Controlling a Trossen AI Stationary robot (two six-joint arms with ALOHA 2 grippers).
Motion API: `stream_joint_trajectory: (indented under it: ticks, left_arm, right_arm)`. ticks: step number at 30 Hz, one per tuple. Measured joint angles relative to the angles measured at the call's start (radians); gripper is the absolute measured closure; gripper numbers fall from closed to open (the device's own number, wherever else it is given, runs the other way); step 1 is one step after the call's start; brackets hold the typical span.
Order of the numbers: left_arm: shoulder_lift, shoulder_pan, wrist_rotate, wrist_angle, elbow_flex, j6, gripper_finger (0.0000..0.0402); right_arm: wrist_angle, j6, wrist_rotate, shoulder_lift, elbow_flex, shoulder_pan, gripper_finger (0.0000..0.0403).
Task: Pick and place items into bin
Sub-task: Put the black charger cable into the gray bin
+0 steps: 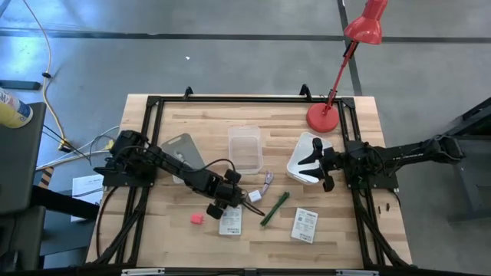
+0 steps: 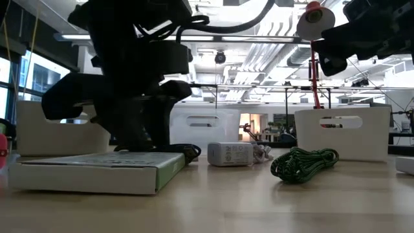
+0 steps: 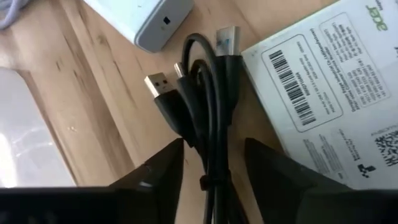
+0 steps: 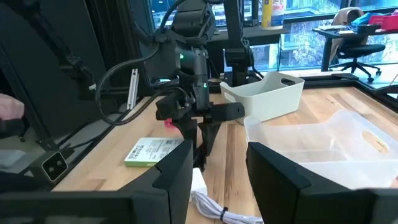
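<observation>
My left gripper (image 1: 225,201) (image 3: 214,158) is low over the table's middle, open, one finger on each side of the thin dark cable (image 3: 211,118), a bundled loop with USB plugs lying on the wood beside a flat white printed packet (image 3: 323,93) (image 1: 230,221). Whether the fingers touch the cable cannot be told. The white cube (image 1: 254,196) (image 3: 149,22) sits just beyond it. The pink cube (image 1: 197,218), the bundled green cord (image 1: 275,208) (image 2: 304,162) and a second packet (image 1: 304,225) lie on the table nearby. My right gripper (image 1: 316,170) (image 4: 217,168) is open, raised over a white bin (image 1: 301,165).
A clear plastic bin (image 1: 245,147) (image 4: 323,143) stands at mid-table, beyond the items. A pale bin (image 1: 180,149) (image 4: 267,93) sits under the left arm. A thin white cord (image 1: 267,182) lies by the white cube. A red lamp's base (image 1: 323,116) stands at the far right.
</observation>
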Motion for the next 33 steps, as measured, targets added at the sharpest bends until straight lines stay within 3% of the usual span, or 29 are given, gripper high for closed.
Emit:
stream_joint_trajectory:
  ticks: [8, 14, 19, 33]
  left_arm:
    - [-0.001, 0.000, 0.014, 0.000, -0.001, 0.011, 0.0386]
    - [0.003, 0.000, -0.006, -0.027, 0.015, 0.011, 0.0358]
    - [0.004, 0.002, -0.083, -0.132, 0.083, 0.031, 0.0383]
    - [0.003, -0.032, -0.262, -0.675, 0.373, 0.010, 0.0390]
  right_arm:
    - [0.000, 0.000, 0.000, 0.000, 0.000, 0.000, 0.0261]
    - [0.000, 0.000, 0.000, 0.000, 0.000, 0.000, 0.0261]
    - [0.000, 0.000, 0.000, 0.000, 0.000, 0.000, 0.0261]
    - [-0.025, -0.009, 0.002, 0.000, 0.000, 0.000, 0.0261]
